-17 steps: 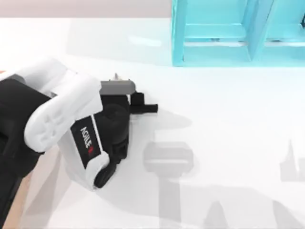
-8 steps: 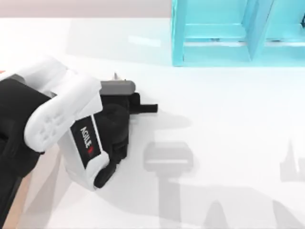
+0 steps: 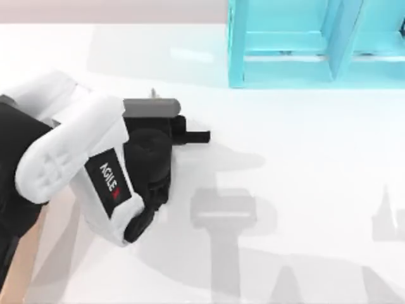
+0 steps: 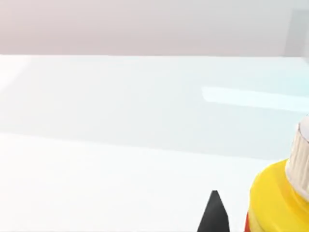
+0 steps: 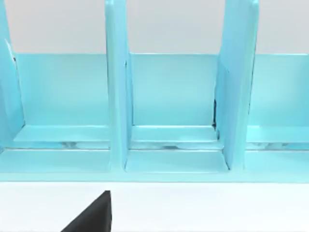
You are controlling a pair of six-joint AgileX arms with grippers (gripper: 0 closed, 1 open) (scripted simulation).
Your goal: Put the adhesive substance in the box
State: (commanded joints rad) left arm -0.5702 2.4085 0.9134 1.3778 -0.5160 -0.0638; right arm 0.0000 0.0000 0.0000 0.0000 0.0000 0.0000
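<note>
Your left gripper (image 3: 152,101) sits low at the table's (image 3: 304,177) left, right beside the glue bottle (image 4: 280,198) — placed to grasp it; I cannot tell its finger opening.

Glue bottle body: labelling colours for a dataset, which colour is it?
Yellow; the glue bottle shows best in the left wrist view.

A glossy white table (image 3: 304,158) carries soft grey shadows and a pale glare streak near its far edge. A turquoise-blue shelf unit (image 3: 297,44) with upright dividers stands at the far right corner, before a plain pale wall (image 5: 169,24).
</note>
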